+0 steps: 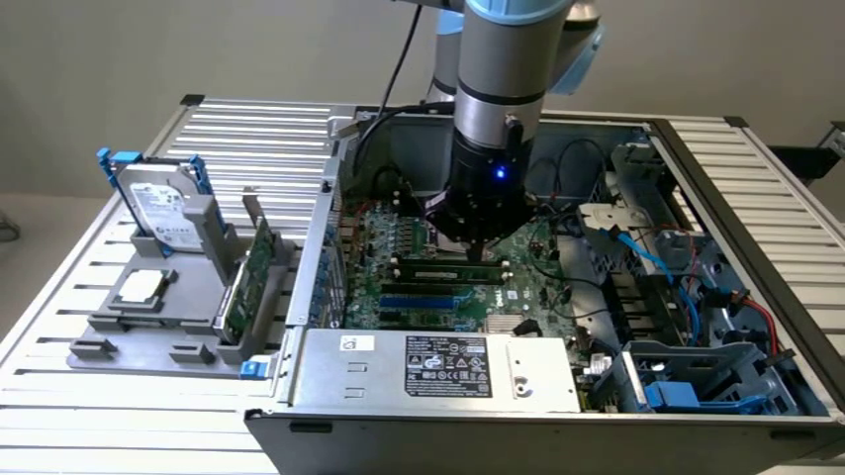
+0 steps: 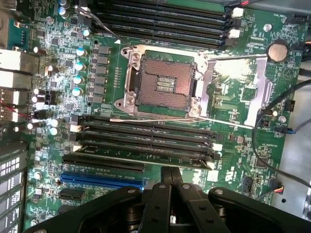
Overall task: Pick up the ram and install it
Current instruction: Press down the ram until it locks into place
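The ram (image 1: 446, 265), a narrow green stick with black chips, lies along one of the black motherboard slots in the open computer case, right below my gripper (image 1: 473, 247). In the wrist view the bank of dark slots (image 2: 146, 138) runs just beyond my fingertips, and the ram (image 2: 141, 155) shows edge-on in the slot closest to them. My gripper (image 2: 170, 171) is shut, its two black fingers pressed together with nothing visible between them. The tips hover at the ram's top edge; I cannot tell whether they touch it.
The empty CPU socket (image 2: 163, 82) sits beyond the slots, with a second slot bank (image 2: 160, 24) past it. A power supply (image 1: 436, 366) fills the case front; cables (image 1: 660, 267) crowd the exterior view's right. Outside, a grey holder (image 1: 158, 317) carries a hard drive (image 1: 165, 208) and a tall green expansion card (image 1: 253, 277).
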You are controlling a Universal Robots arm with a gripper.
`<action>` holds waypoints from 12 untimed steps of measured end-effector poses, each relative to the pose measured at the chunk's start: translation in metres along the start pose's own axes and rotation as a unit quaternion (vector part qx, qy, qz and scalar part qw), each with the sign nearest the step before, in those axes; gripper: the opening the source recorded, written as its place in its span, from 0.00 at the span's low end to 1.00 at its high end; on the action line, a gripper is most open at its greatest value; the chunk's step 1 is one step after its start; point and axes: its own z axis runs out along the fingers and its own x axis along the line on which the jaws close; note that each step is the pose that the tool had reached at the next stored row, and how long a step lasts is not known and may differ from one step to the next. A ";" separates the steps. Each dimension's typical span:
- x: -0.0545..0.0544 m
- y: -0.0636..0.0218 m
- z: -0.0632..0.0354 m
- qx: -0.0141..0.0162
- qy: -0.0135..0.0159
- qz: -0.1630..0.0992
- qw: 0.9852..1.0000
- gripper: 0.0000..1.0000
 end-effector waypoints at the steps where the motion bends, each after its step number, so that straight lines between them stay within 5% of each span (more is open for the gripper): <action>1: 0.001 0.0001 0.0000 0.000 0.000 0.003 1.000 0.11; 12: 0.018 -0.0025 -0.0011 -0.003 0.000 0.017 1.000 0.11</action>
